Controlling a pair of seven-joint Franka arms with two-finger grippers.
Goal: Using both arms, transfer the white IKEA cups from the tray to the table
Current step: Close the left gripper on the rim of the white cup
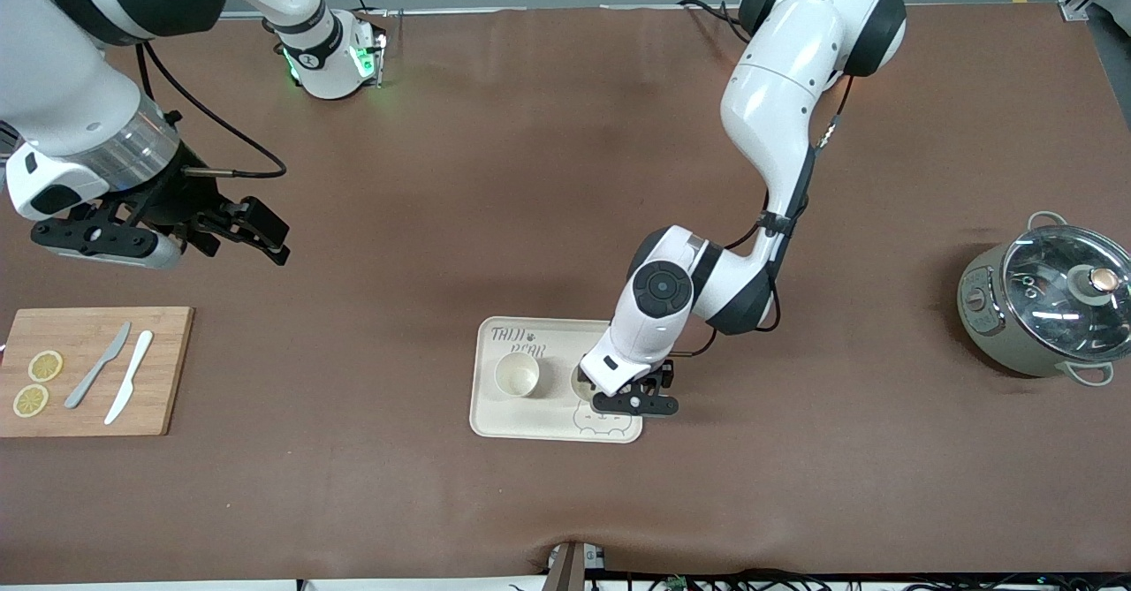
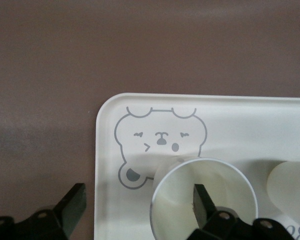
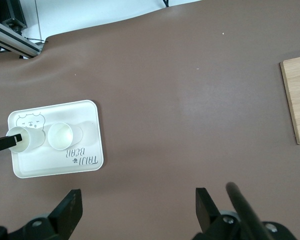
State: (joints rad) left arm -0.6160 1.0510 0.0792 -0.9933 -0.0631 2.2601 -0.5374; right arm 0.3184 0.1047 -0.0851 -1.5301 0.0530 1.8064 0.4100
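Two white IKEA cups stand on the cream tray (image 1: 495,414), which lies near the middle of the surface (image 1: 530,176), closer to its front-camera edge than to the robots' edge. The first cup (image 1: 517,374) stands upright and alone toward the tray's right-arm end, with bare tray all round it. The second cup (image 2: 202,197) stands beside it toward the left-arm end, next to the bear drawing (image 2: 160,142) at that corner.

The left pincer (image 1: 629,394) is down at this second cup: one finger (image 2: 202,202) sits inside the rim, the other (image 2: 72,202) stands outside, out past the tray's edge over the brown surface. The jaws are spread wide, and the inner finger seems to stand clear of the wall, though the wrist view does not settle that.

The right pincer (image 1: 225,238) hangs with its jaws wide apart and nothing in them, above the surface near the right-arm end, over bare brown just off the wooden board (image 1: 88,370) that carries two knives and two lemon slices. That arm waits.

A glass-lidded cooker (image 1: 1043,308) stands at the left-arm end. Between tray and board, and between tray and cooker, runs broad open brown.
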